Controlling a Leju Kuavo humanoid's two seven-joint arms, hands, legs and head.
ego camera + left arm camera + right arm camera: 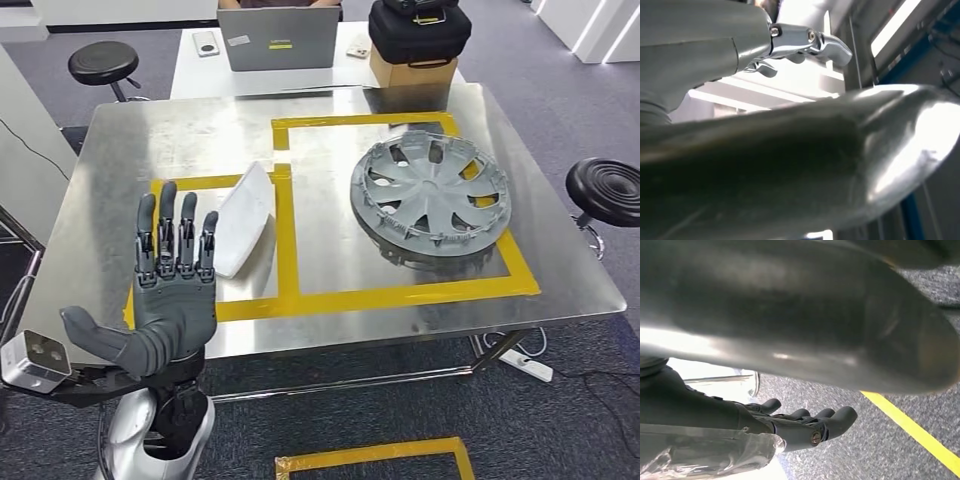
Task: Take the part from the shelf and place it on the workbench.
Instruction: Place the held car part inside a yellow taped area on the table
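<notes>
Two things sit on the workbench [113, 150] right now, each inside its own yellow tape outline. On the left, the small white part [245, 217] lies flat in the smaller taped box [283, 245]. It's a plain white curved panel, kind of shell shaped, tapering toward the near end. The left hand [170, 290] is raised right in front of it at the near edge of the bench, palm up, fingers straight and spread, thumb stuck out to the side, holding nothing. The fingertips overlap the part's near corner in the head view, but I can't tell if they actually touch.

Over to the right, in the bigger taped square, there's a grey hubcap [430, 190] with swept spokes, lying a bit over the tape on its far right side.

The bench top is brushed steel, pretty reflective, on a grey carpet floor [528, 430] with another yellow tape mark [377, 455] just below the bench. Black stools stand off the left [103, 62] and right [607, 190] ends. Behind the bench is a white table with a grey laptop [278, 38], a phone [205, 42] and a black case on a cardboard box [411, 68].

The right hand [806, 425] shows in its wrist view hanging over the carpet, fingers loosely extended, nothing in it.
</notes>
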